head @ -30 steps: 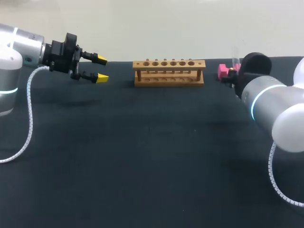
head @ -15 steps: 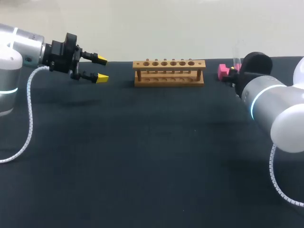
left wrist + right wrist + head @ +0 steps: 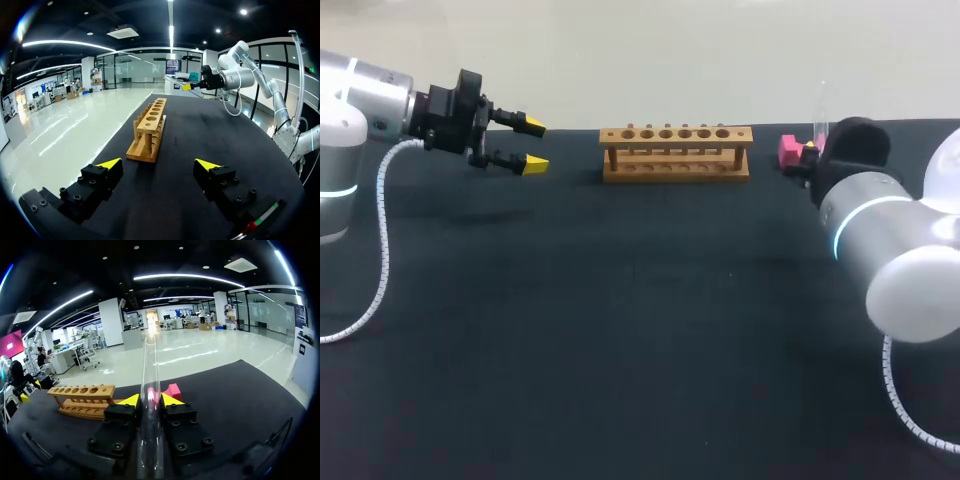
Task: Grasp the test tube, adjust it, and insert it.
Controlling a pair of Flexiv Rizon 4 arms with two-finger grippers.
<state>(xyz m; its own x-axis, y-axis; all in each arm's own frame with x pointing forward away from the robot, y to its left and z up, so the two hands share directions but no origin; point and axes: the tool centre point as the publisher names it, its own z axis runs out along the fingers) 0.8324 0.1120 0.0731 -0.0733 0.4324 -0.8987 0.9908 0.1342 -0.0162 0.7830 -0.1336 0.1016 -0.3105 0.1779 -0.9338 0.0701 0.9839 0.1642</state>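
Lifted slightly higher than a second ago, the test tube stands upright between the yellow tips of the right gripper. They clamp it from both sides, with the pink holder just beyond them. The grasp looks complete and adjustment appears underway. Next, the tube must travel to the wooden rack, ahead and to the gripper's side, and line up over a hole. The left gripper hangs well apart, fingers spread and empty.

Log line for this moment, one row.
right gripper: shut on clear glass test tube, upright, beside pink block | left gripper: open, empty, left of wooden test tube rack | insert: not yet done
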